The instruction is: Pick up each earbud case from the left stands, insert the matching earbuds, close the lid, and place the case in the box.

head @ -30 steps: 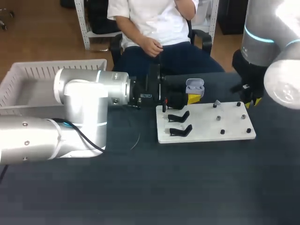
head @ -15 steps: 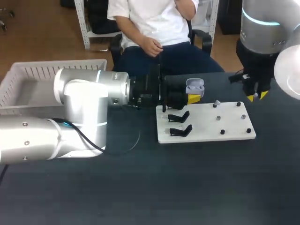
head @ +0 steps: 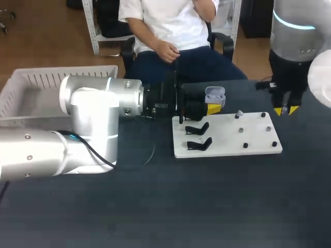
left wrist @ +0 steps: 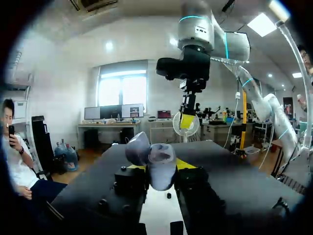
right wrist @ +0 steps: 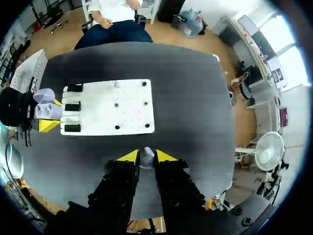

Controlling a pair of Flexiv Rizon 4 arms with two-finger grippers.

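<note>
The white box sits at the worktop's far left corner. Right of it, the left gripper hangs over the far left corner of the white board, its fingers clamped on the earbud case, whose lid stands open. Three black stands sit along the board's left edge. Off the board's far right corner, the right gripper hangs above the worktop, fingers pinched on a small pale earbud.
</note>
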